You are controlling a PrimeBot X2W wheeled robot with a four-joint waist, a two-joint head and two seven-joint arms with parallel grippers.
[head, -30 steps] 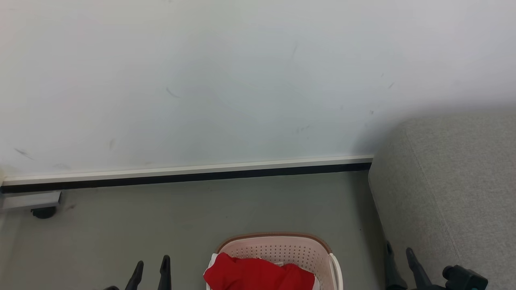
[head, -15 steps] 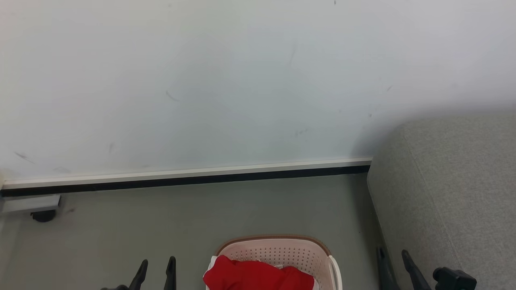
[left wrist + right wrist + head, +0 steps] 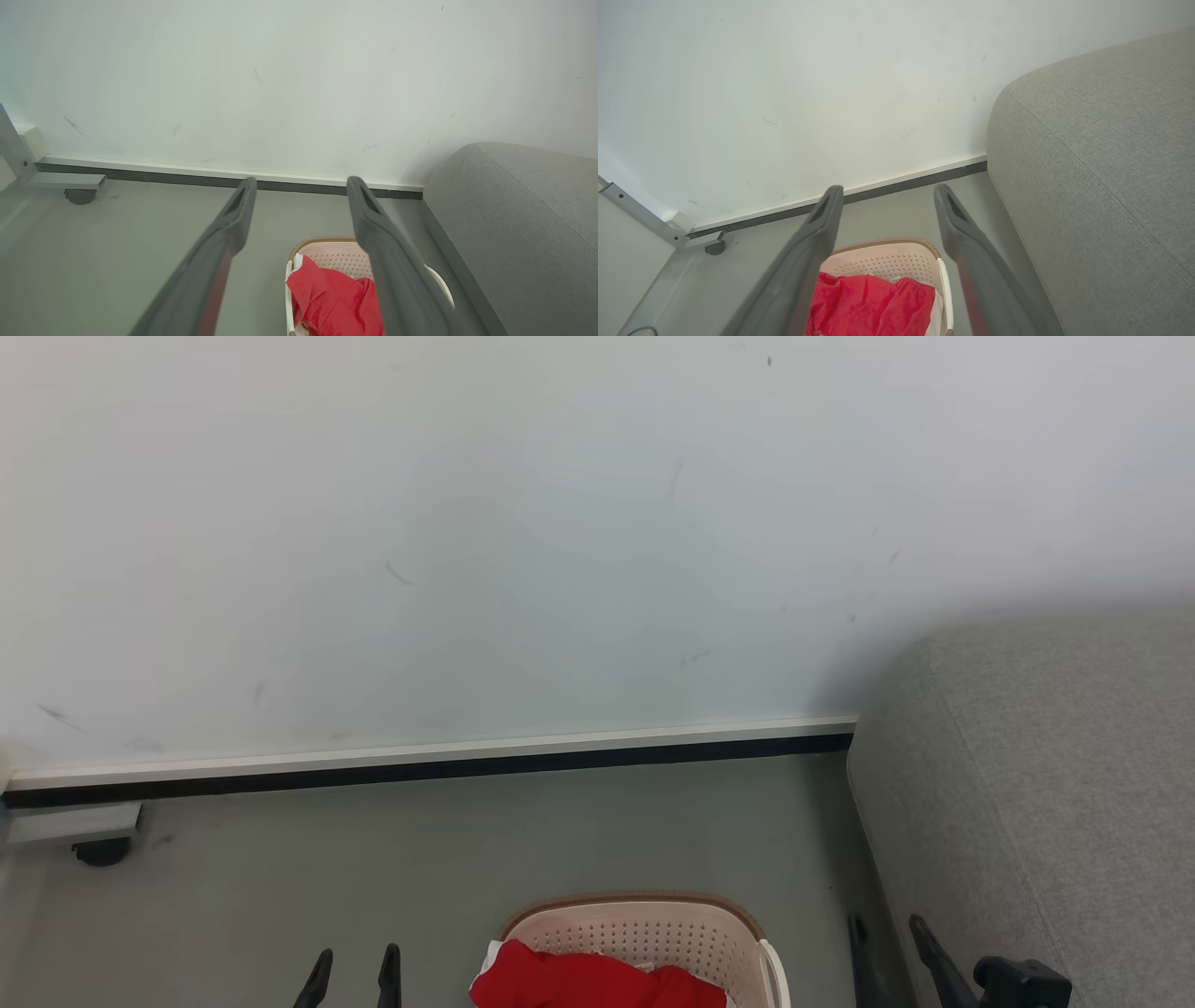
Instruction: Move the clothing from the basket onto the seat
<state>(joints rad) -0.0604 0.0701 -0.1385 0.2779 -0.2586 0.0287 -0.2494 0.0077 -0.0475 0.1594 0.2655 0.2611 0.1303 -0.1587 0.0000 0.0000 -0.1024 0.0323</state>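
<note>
Red clothing (image 3: 593, 982) lies bunched in the cream perforated basket (image 3: 644, 926) on the floor, at the bottom middle of the head view. Both wrist views show the clothing (image 3: 334, 301) (image 3: 868, 303) inside the basket (image 3: 334, 254) (image 3: 887, 261) too. My left gripper (image 3: 353, 963) hangs open to the basket's left, holding nothing. Open and holding nothing as well, my right gripper (image 3: 887, 933) is between the basket and the grey seat (image 3: 1046, 784), which fills the right side. The basket's near part is cut off by the frame.
A white wall (image 3: 523, 541) with a white and black skirting (image 3: 439, 761) runs behind the basket. A metal frame foot with a castor (image 3: 89, 835) stands at the far left on the grey floor (image 3: 373, 859).
The whole head picture has shifted down a little, so the camera moved. Both grippers show lower in it, and the right one sits further left.
</note>
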